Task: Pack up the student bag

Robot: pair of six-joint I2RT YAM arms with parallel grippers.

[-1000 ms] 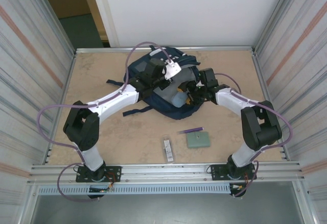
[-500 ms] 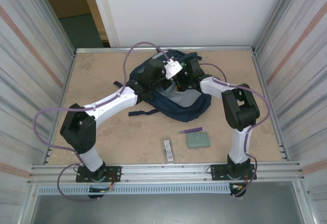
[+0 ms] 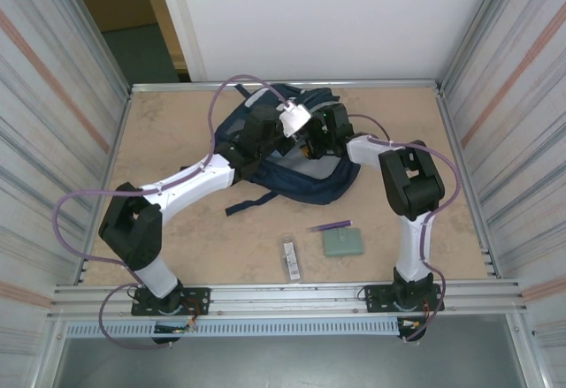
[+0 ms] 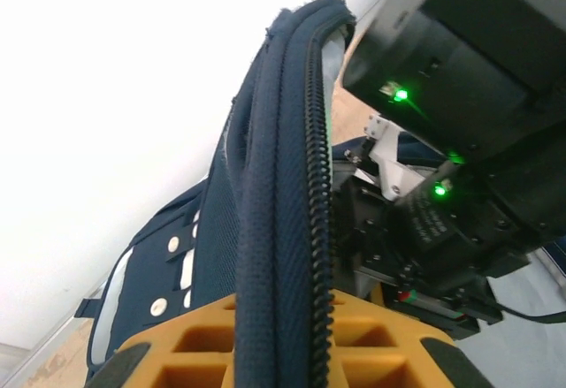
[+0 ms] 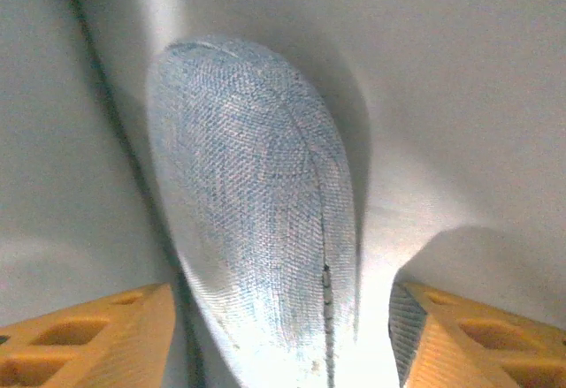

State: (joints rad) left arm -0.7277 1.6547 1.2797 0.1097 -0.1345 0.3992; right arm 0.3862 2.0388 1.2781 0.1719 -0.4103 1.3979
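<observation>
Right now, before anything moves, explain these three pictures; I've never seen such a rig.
Two robot arms are bolted at the near edge of the table. The overhead picture shows the left arm and right arm meeting at the student bag; nearer the bases lie a purple pen, a green pad and a small pale packet. The other two pictures come from cameras on the wrists. The left gripper pinches the bag's zippered rim. The right gripper is open inside the pale lining, fingers either side of a blue-grey woven thing.
</observation>
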